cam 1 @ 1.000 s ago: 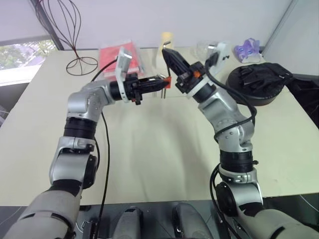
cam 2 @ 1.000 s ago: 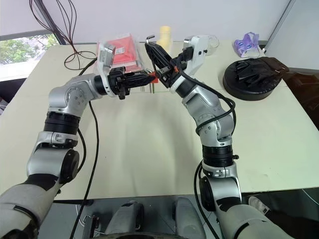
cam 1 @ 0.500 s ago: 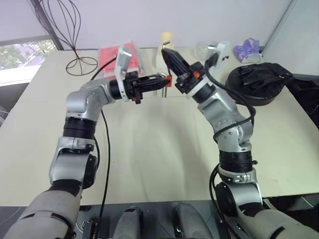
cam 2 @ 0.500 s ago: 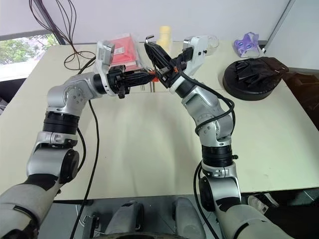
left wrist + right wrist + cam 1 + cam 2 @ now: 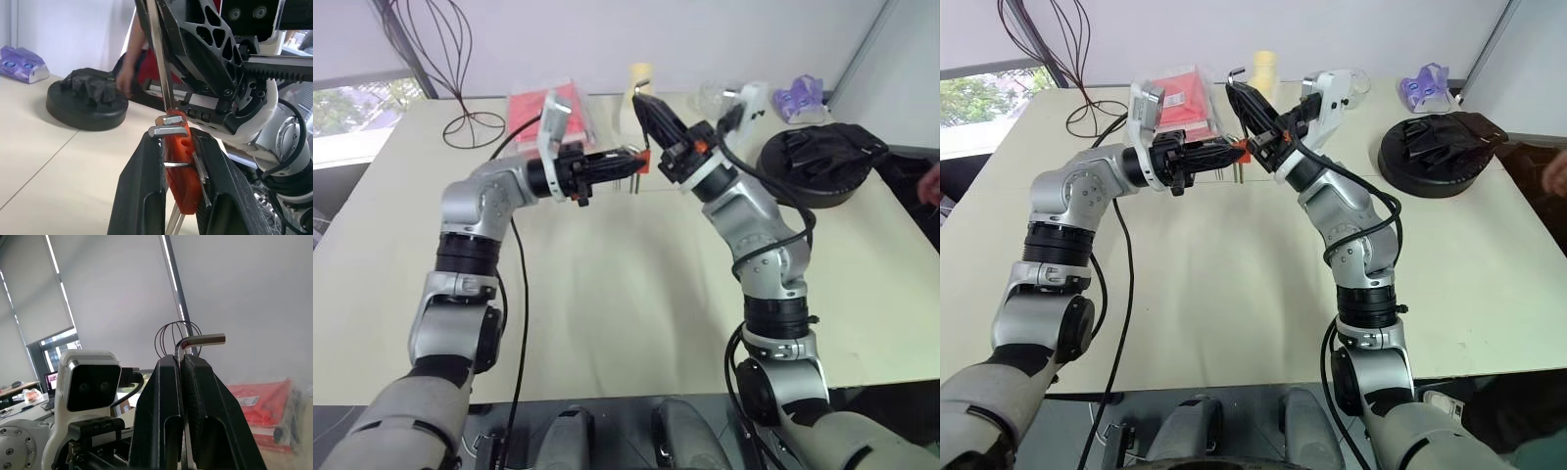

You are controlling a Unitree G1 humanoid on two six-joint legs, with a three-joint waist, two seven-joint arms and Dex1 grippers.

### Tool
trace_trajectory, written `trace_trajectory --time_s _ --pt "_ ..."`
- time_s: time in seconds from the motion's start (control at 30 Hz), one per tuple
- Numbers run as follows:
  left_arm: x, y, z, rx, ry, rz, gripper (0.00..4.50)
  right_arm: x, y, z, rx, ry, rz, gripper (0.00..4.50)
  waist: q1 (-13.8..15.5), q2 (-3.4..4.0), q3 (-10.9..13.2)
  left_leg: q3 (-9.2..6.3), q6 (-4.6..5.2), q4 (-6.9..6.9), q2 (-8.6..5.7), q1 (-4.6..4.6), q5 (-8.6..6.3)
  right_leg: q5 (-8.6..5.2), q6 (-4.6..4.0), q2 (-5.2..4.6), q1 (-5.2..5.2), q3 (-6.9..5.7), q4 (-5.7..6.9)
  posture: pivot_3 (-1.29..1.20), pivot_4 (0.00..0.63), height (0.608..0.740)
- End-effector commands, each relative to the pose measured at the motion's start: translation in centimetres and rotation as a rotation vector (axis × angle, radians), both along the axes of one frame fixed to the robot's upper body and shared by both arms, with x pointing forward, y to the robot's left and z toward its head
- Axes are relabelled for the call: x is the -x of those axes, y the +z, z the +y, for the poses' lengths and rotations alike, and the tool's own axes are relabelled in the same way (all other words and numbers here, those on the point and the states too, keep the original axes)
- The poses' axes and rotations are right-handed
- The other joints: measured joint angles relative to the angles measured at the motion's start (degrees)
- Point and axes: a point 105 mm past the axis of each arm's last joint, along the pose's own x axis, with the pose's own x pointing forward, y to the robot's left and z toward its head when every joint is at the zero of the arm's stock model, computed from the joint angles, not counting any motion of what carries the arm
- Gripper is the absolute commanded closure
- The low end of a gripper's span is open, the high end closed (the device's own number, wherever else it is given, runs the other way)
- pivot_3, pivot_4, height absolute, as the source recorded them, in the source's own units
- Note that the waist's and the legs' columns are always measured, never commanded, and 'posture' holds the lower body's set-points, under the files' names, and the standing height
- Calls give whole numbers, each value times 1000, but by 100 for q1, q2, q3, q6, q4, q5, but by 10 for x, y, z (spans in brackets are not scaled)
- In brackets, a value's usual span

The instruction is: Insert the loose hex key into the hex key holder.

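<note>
At upper centre, above the surface, the left tool clamped the small orange-red plastic hex key holder, while just right the right tool, closed on the thin L-shaped silver-grey loose hex key, held its long axis steeply, lower tip meeting the holder's top.

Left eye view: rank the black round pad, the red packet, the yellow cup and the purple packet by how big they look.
1. Black round pad, largest.
2. Red packet.
3 and 4. Yellow cup and purple packet look about alike; the right hand partly hides the cup, so no ranking.
</note>
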Motion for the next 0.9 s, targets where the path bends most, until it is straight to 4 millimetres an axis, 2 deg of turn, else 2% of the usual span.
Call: trace_trajectory --time_s 0.03,0.37,0.6,0.9 --pt "0 14 0 26 13 -66 4288 6 9 2 -14 14 -40 4467 2 0 0 0 0 0 0 0 0 0 0 0 0 0 0 0 150 740" --pt "2 22 -4 60 -8 -69 4288 5 5 2 -12 10 -29 4467 -1 0 0 0 0 0 0 0 0 0 0 0 0 0 0 0 150 740" --pt "8 15 2 29 -26 -52 4288 3 4 1 -12 4 -29 4467 -5 0 0 0 0 0 0 0 0 0 0 0 0 0 1 0 150 740" --pt "1 19 4 58 31 -62 4288 3 3 2 -1 8 -32 4467 3 0 0 0 -1 1 0 0 0 0 0 -1 0 0 0 0 150 740"
